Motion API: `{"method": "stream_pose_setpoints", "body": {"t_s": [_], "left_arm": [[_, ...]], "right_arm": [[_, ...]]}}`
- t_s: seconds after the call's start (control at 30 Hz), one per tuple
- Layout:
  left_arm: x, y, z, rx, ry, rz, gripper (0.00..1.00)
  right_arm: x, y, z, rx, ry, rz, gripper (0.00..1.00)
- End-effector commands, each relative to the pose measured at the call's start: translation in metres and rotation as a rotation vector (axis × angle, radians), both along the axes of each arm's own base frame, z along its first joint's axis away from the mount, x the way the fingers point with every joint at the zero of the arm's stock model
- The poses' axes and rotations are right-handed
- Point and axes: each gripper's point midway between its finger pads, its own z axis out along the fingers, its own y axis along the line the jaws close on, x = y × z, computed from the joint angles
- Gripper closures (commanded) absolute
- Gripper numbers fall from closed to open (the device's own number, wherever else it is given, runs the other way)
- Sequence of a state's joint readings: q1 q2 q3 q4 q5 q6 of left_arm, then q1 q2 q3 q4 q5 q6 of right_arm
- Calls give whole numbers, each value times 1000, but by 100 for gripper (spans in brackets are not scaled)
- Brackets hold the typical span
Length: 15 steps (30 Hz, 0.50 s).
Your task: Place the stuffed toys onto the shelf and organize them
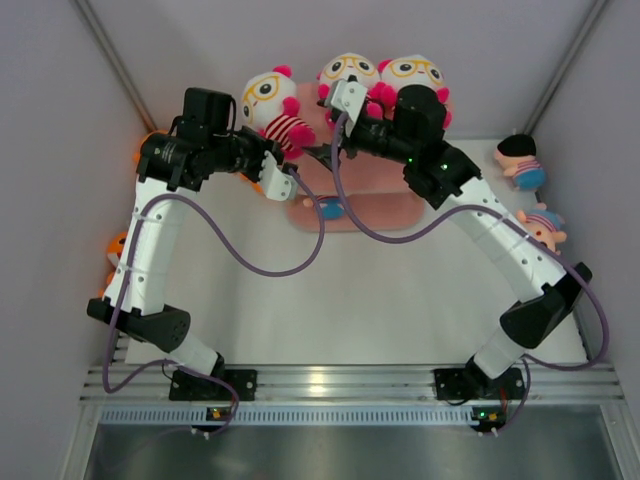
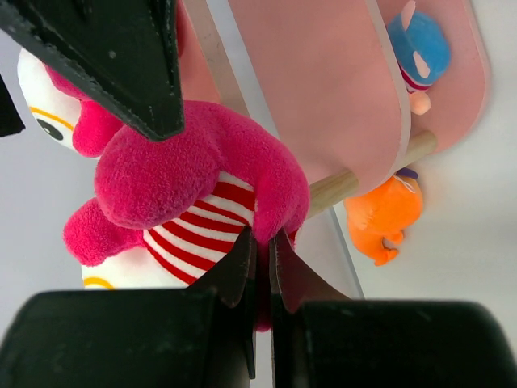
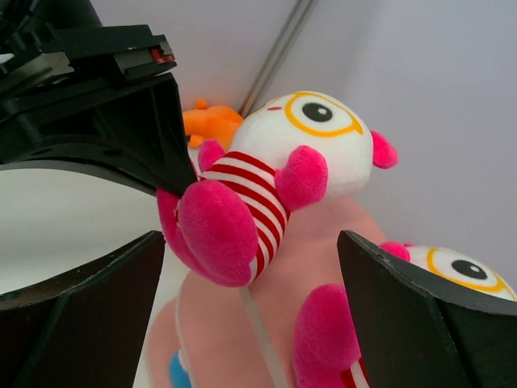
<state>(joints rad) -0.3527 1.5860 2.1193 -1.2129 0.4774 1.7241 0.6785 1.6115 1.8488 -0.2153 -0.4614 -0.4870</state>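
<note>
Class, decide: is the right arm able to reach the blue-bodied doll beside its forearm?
Probably yes: the right end effector is open and the doll lies uncovered on the table, though close in.

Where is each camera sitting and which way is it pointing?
Top external: above and behind, looking down on left arm, right arm and pink shelf.
Left wrist: over the left gripper, shut on the striped glasses plush, facing the shelf.
Right wrist: behind the open right gripper, facing the same plush, which both wrist views share.

We see the pink three-tier oval shelf (image 1: 385, 210): two white-faced plush toys with yellow glasses (image 1: 348, 72) sit on top, a third striped plush (image 1: 268, 100) tilts beside them, and a blue-bodied doll (image 1: 330, 208) lies lower.
</note>
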Motion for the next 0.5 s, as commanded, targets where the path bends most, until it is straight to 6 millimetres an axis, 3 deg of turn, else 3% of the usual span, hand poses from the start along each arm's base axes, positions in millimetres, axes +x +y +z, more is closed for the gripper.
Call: {"method": "stream_pose_setpoints", "body": {"t_s": [0.0,0.37,0.47], "left_arm": [[-12,-1,3,0,0,-30,100],[-8,-2,0,8,7,-28,100],[-6,-2,0,8,4,-27,100]], "right_arm": [[-18,8,34,50,-97,109,11],[1,31,7,19,16,131,12],[2,34,-4,-6,38,137,17]]}}
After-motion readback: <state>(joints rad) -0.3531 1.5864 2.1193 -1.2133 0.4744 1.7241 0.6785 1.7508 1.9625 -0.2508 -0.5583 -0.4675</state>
